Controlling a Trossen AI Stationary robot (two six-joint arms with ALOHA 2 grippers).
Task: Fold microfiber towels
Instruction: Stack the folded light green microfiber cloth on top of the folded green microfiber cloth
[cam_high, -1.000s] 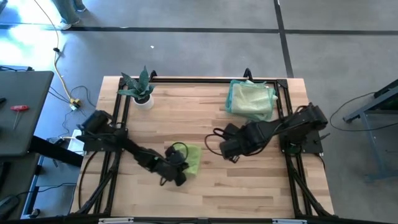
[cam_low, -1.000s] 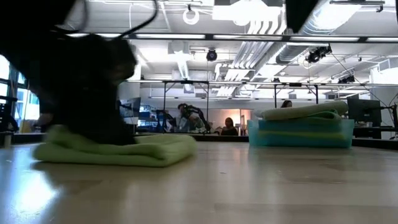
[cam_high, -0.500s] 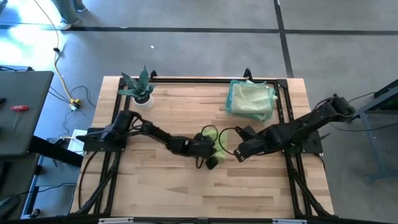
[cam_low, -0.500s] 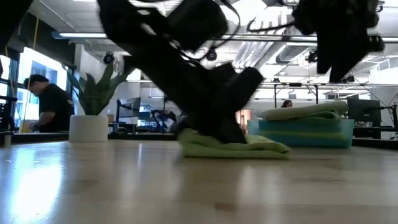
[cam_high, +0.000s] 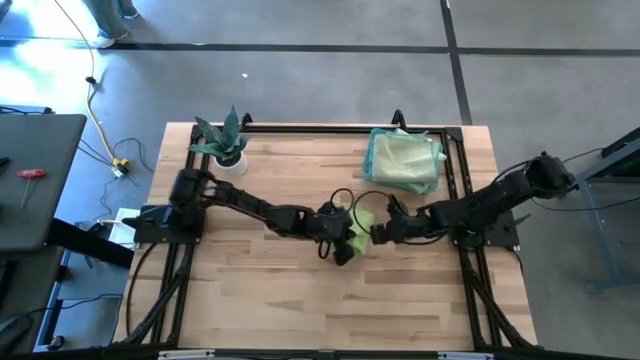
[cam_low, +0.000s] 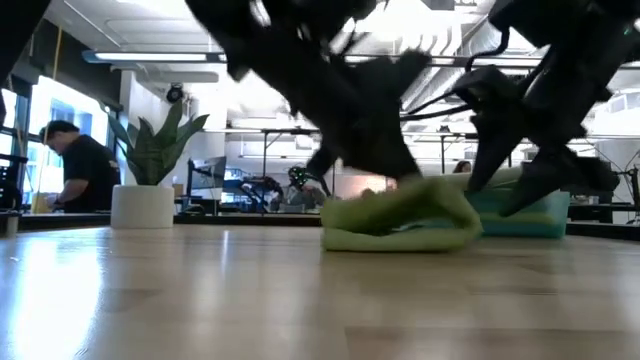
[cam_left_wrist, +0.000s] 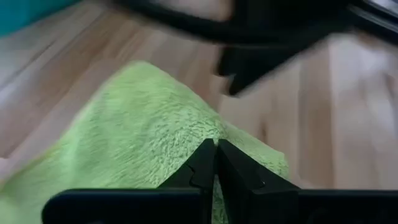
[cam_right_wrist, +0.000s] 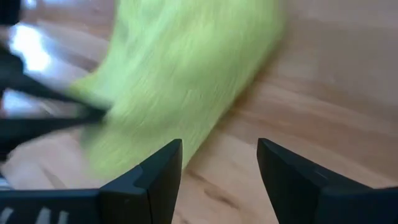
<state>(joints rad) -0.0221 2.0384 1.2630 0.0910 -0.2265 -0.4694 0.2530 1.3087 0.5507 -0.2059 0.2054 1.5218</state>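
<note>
Folded lime towel (cam_high: 360, 222) mid-table; towel stack (cam_high: 403, 160) far-right corner

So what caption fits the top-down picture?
Left gripper shut on the lime towel at mid-table, open right gripper beside it.

Lime green towel (cam_high: 360, 222), sage-and-mint stack (cam_high: 403, 160), pale wooden table (cam_high: 300, 290)
</note>
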